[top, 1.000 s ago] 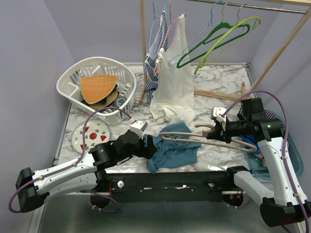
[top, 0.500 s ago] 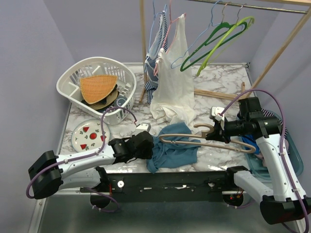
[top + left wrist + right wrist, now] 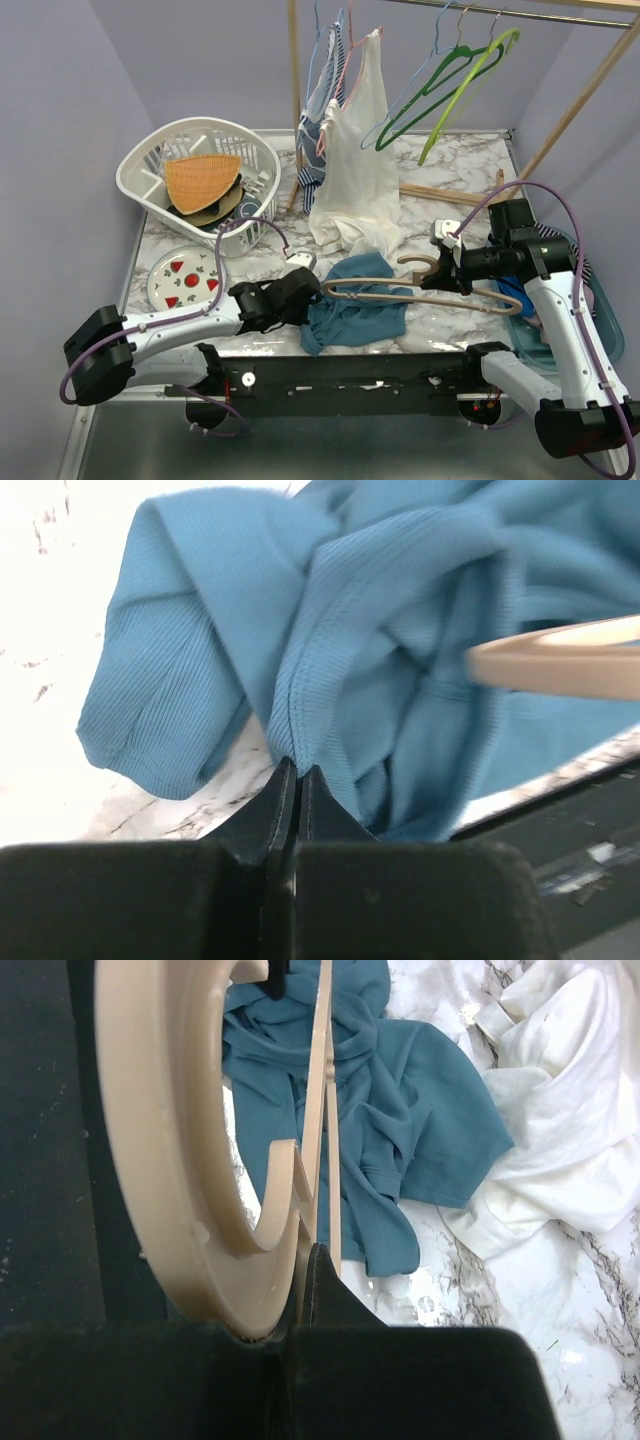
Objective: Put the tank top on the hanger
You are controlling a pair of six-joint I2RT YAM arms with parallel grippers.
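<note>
As its arm [image 3: 180,325] lies low, the left pincer [image 3: 297,773] nips the tank top [image 3: 352,322].

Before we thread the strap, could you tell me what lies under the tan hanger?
The teal tank top lies crumpled under the hanger's left end, on the marble table. The tabletop beneath the cloth is hidden.

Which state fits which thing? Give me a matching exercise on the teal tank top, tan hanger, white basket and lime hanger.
1 teal-blue fabric tank top
2 beige wood-coloured clothes hanger
3 white plastic laundry basket
4 lime-green plastic hanger

A hangs on the rail
B held by right pincer
C holds orange woven piece
D pinched by left pincer

Pairs: 1-D, 2-B, 3-C, 4-A
</note>
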